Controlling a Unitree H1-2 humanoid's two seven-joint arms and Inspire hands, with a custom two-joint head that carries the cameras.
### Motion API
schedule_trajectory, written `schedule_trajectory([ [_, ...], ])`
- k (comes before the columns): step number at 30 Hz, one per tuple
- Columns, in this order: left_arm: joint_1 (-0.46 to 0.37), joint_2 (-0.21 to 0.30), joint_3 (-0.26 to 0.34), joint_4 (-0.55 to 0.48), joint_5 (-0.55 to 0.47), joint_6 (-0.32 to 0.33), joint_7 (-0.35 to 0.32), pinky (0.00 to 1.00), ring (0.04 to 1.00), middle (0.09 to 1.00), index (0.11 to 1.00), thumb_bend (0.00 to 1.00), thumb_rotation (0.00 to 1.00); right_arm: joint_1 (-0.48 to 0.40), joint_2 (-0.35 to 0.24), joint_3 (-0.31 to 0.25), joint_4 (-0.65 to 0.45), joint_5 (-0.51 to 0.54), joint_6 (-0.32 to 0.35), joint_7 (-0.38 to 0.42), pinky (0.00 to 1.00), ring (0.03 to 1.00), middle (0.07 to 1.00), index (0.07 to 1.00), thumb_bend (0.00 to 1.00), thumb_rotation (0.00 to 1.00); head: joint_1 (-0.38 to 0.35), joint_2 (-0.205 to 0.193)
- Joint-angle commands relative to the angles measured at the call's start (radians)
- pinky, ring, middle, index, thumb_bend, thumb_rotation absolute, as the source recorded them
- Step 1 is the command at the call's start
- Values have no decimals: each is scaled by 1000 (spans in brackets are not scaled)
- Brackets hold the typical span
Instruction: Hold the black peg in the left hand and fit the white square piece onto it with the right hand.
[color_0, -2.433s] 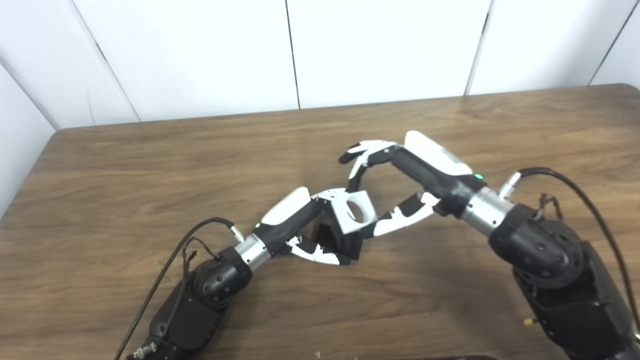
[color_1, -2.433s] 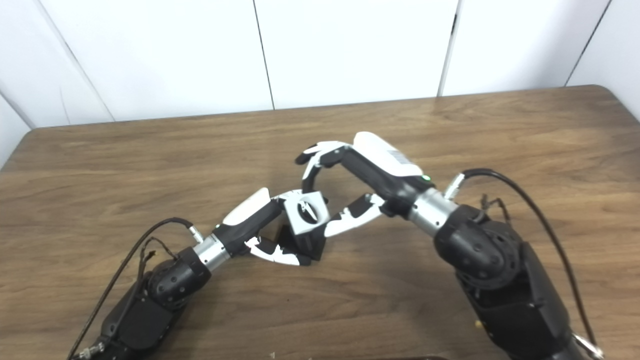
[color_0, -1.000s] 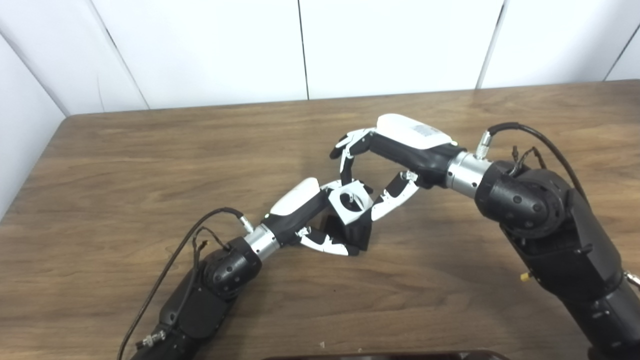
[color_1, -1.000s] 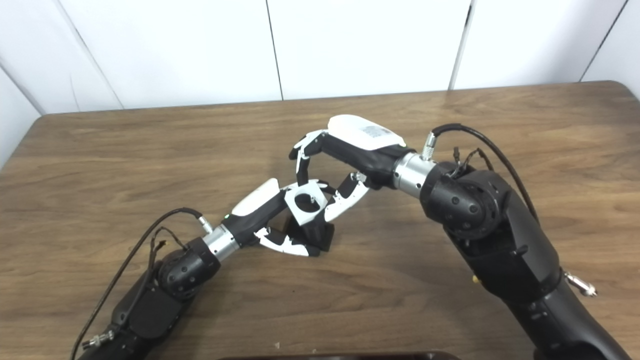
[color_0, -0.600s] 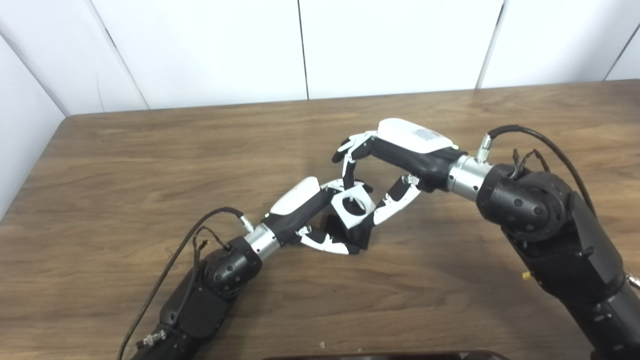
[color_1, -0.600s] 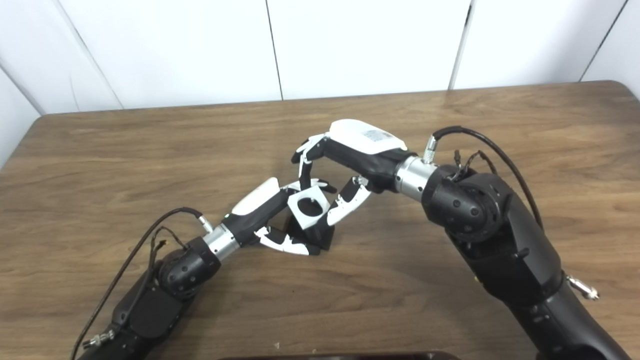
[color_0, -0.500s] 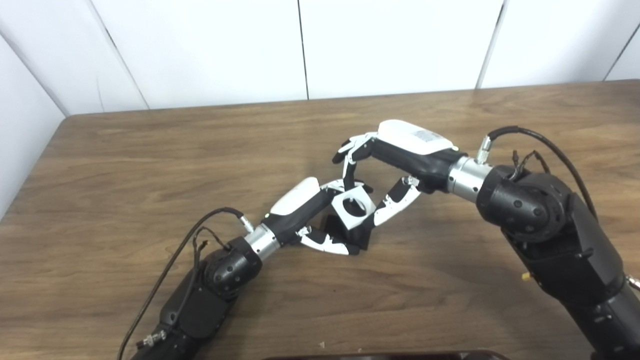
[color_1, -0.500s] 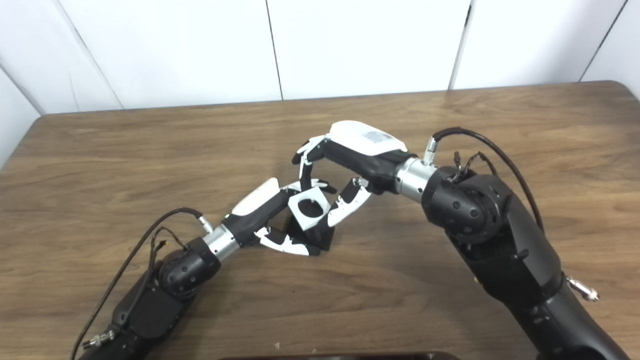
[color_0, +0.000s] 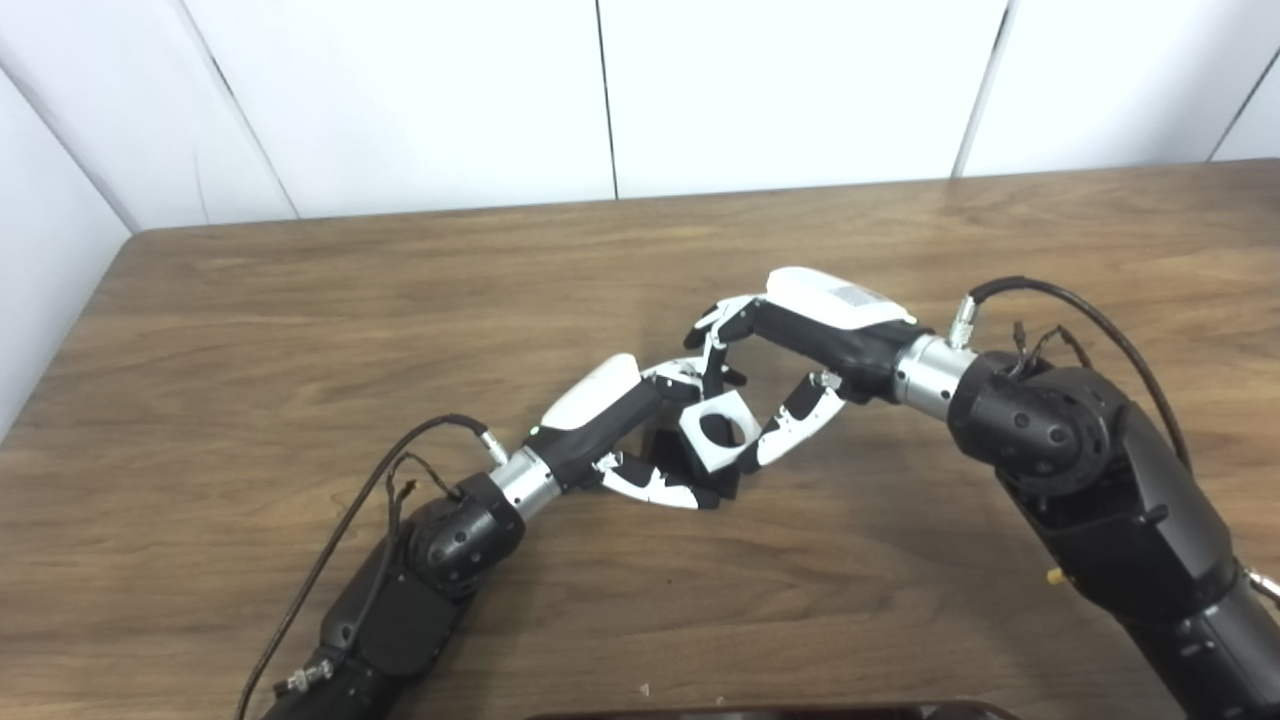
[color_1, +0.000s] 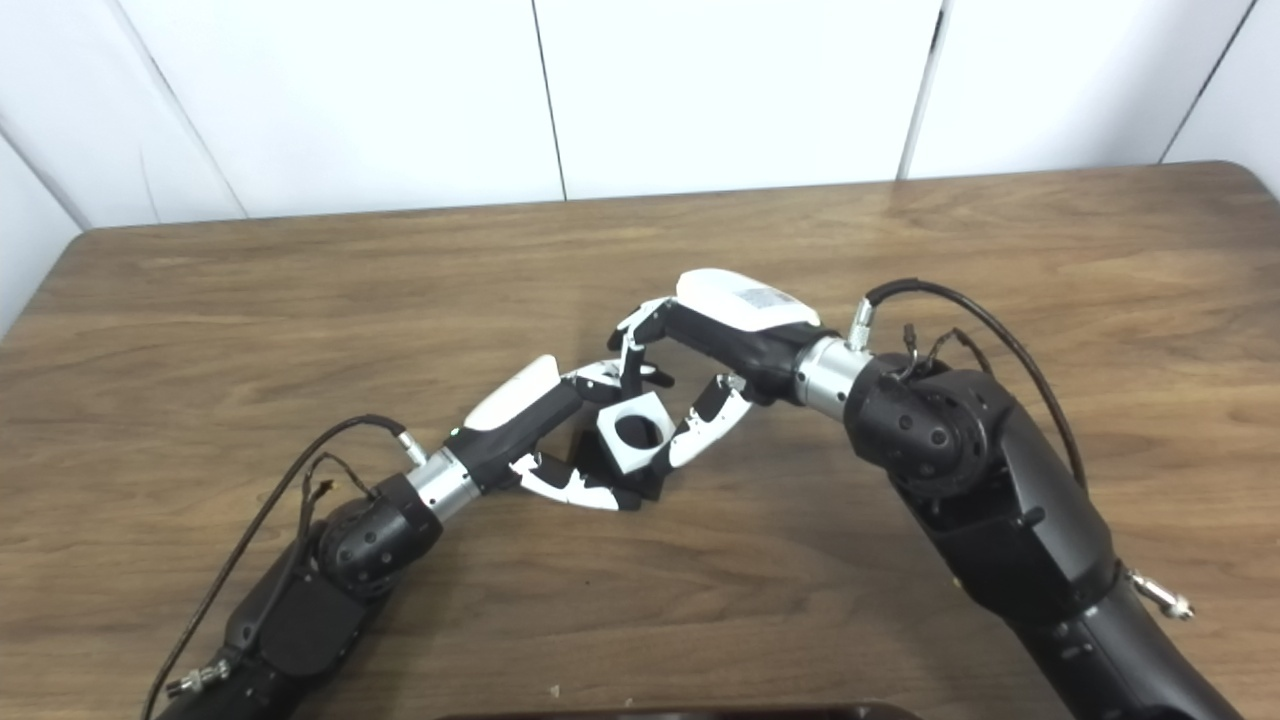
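The brown wooden table (color_0: 250, 330) fills nearly all there is to see, running back to a white panelled wall (color_0: 780, 90) along the twelve o'clock side. Two black arms reach in from the near edge and meet close to the middle of the tabletop. The right arm (color_0: 1090, 480) is the bulkier sight, coming up from about five o'clock with a dark cable (color_0: 1070, 300) looping off its wrist; the left arm (color_0: 420, 570) rises from about seven o'clock with a thinner cable (color_0: 400, 460) curling beside its forearm. The right hand (color_0: 790, 370) has its white back turned upward and is closed on the white square piece (color_0: 722, 431), with the fingers (color_0: 712, 350) bent down over the piece's far edge and the thumb (color_0: 790, 435) pressed to its side at three o'clock. The left hand (color_0: 625, 430) lies low, its fingers wrapped around the black peg (color_0: 700, 478), which sits down by the tabletop near the centre; how much of the peg stands clear of the hand is hard to tell against the dark fingers. The white square piece is tilted, its round hole facing up and toward the viewer, and it sits directly over the black peg, touching or nearly touching the left hand's fingers at its nine o'clock edge. Whether the peg has entered the hole I cannot make out. A dark strip (color_0: 760, 714) just shows at the six o'clock edge.
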Motion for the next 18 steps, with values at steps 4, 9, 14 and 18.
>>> schedule_trajectory([
  [4,40,14,-43,47,72,118,-76,779,893,850,492,521,75,-29,1,-20,11,9,-39,-39,916,897,809,481,519,141,2,0],
  [9,43,14,-48,37,76,129,-82,781,893,855,492,522,74,-26,2,-21,28,14,-47,-49,915,896,810,481,518,141,10,-1],
  [14,47,15,-52,30,71,136,-84,795,895,857,492,522,73,-22,9,-19,54,20,-54,-69,921,895,809,481,518,141,10,-1],
  [18,46,16,-55,27,74,139,-81,792,894,857,492,522,74,-21,19,-13,68,22,-58,-81,916,888,806,481,518,143,10,-1],
])
